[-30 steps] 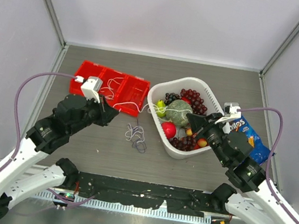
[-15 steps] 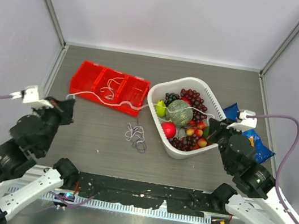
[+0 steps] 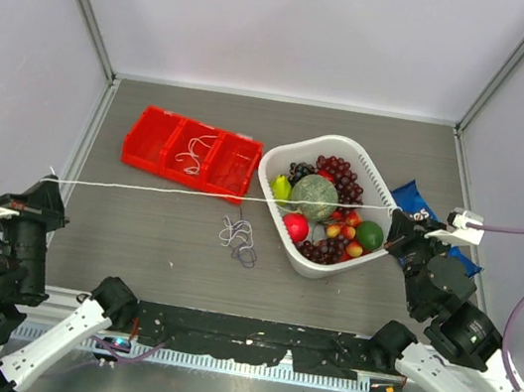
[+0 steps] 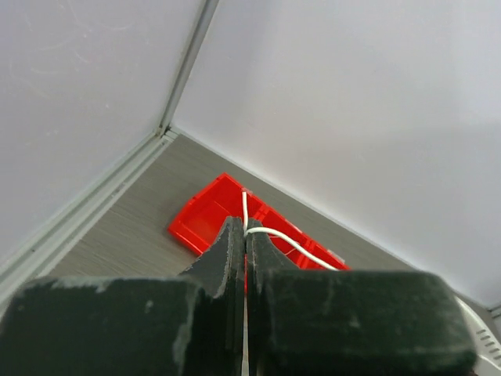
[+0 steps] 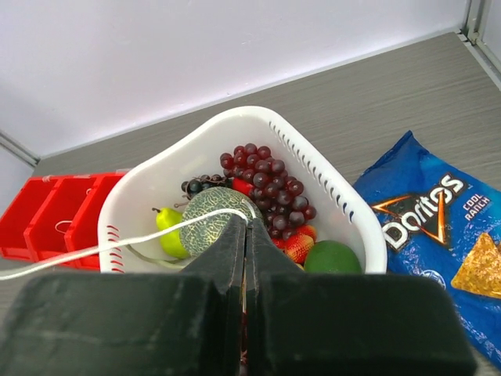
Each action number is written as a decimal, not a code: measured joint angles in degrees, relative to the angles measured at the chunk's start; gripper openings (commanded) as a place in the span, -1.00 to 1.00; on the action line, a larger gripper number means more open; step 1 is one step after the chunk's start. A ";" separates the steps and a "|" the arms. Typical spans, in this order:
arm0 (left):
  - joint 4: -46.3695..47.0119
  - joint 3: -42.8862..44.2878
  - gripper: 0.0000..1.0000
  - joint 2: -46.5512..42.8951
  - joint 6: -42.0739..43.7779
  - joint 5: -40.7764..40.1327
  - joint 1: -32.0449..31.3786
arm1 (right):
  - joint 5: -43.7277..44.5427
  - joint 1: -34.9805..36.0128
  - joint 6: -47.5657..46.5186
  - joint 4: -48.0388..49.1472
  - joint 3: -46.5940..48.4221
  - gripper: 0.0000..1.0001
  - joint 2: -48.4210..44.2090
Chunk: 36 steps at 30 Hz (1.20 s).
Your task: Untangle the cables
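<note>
Both arms swung apart since earlier frame: left gripper [image 3: 51, 183] now by table's left edge, right gripper [image 3: 396, 217] past basket [image 3: 315, 267] toward right edge. White cable [image 3: 192, 193], slack before, now taut line between them, over red bin [image 3: 151, 135] near corner and basket. Both jaws pinched tight on it. Purplish-grey coil [image 3: 239, 237] lies at table centre, apart from taut line. Another white cord [image 3: 188, 156] loops inside red bin. Judgement: one cable pulled free; coil and bin cord left.

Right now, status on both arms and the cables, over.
Left fingers and right fingers shut on white cable. Cable taut between them, crossing over the fruit basket. Purplish coil loose on table; more white cord in red bin.
</note>
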 measured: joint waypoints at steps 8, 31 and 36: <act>0.52 0.90 -1.00 0.00 4.31 -0.83 -0.20 | -0.44 0.28 -0.22 1.16 -0.31 -0.99 -1.18; -10.95 4.28 -1.00 22.36 4.90 24.02 -0.17 | -52.46 20.33 -3.72 18.18 6.45 -0.99 43.34; -11.96 0.24 -1.00 22.10 -2.01 31.71 -0.11 | -52.11 23.28 -1.79 22.14 8.09 -0.99 52.65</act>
